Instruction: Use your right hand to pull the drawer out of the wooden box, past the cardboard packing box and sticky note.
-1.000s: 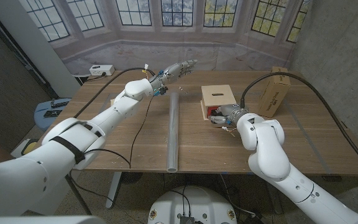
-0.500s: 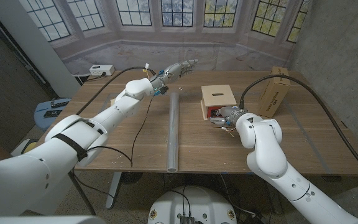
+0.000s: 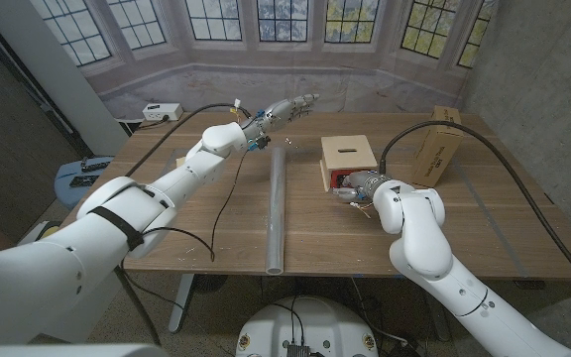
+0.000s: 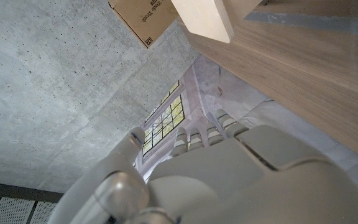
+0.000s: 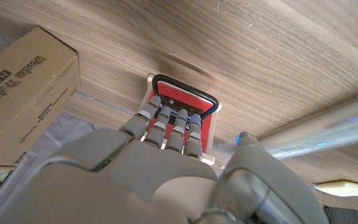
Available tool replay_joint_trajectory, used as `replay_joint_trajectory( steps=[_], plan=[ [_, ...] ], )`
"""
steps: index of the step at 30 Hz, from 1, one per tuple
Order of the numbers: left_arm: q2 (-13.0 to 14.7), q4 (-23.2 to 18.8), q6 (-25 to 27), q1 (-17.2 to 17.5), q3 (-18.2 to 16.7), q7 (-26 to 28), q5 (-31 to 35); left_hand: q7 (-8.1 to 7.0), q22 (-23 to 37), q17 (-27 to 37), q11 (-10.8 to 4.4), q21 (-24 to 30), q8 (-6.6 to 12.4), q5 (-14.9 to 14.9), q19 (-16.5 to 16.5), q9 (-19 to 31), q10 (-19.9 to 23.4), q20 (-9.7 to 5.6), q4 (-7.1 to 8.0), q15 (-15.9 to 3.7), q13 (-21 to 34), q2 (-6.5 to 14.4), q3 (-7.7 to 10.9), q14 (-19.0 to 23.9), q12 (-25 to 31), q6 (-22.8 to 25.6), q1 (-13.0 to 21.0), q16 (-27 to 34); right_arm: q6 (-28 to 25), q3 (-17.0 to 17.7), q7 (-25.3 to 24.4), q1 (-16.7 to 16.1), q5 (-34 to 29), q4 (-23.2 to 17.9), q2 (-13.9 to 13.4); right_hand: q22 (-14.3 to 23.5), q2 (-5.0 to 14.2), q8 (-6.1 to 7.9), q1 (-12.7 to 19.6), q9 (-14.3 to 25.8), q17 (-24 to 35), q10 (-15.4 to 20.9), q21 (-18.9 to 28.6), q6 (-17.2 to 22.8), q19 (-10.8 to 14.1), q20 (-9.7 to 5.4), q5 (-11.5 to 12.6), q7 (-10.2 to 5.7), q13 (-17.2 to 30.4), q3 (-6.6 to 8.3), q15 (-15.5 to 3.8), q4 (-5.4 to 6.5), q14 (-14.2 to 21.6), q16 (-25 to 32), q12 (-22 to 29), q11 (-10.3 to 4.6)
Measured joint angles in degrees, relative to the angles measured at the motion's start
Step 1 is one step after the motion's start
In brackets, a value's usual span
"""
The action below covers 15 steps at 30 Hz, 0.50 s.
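Observation:
The light wooden box point(image 3: 345, 152) sits right of the table's middle, and its red drawer front point(image 3: 338, 180) faces the robot. My right hand point(image 3: 358, 185) is at that front. In the right wrist view its fingertips point(image 5: 178, 118) lie together on the black loop handle point(image 5: 185, 87) of the red drawer point(image 5: 199, 127), with the thumb off to the side. The cardboard packing box point(image 3: 436, 144) stands to the right of the wooden box and also appears in the right wrist view point(image 5: 17, 93). My left hand point(image 3: 285, 109) hangs in the air over the far side, fingers stretched out and holding nothing.
A long metal tube point(image 3: 277, 213) lies front to back down the table's middle, left of the wooden box. Beyond the tube lies a yellow sticky note point(image 5: 347, 186). A white power strip point(image 3: 162, 111) sits at the far left corner. Cables trail over the table.
My right arm has edged slightly toward the wooden box, hand staying at the drawer front. The drawer and left hand look unchanged.

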Motion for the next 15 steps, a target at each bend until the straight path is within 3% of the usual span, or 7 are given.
replay_joint_trajectory(
  steps=[15],
  plan=[
    [-0.05,0.69,-1.40,-0.73,1.02,-1.23,1.24,-0.29,0.00,0.08,-0.21,0.00,0.00,0.00,0.00,0.00,0.61,0.00,0.71,-0.30,0.00,0.00,0.10,0.30,0.00,0.29,0.00,0.00,-1.30,-0.64,0.23,0.74,1.46,1.10,0.02,0.00,-0.28,0.00,-0.28,0.00,0.01,0.00,0.00,-0.22,-0.20,0.21,0.22,0.22,0.00,0.00,0.15,0.47,-0.15,0.00,-0.26,0.00]
  ],
)
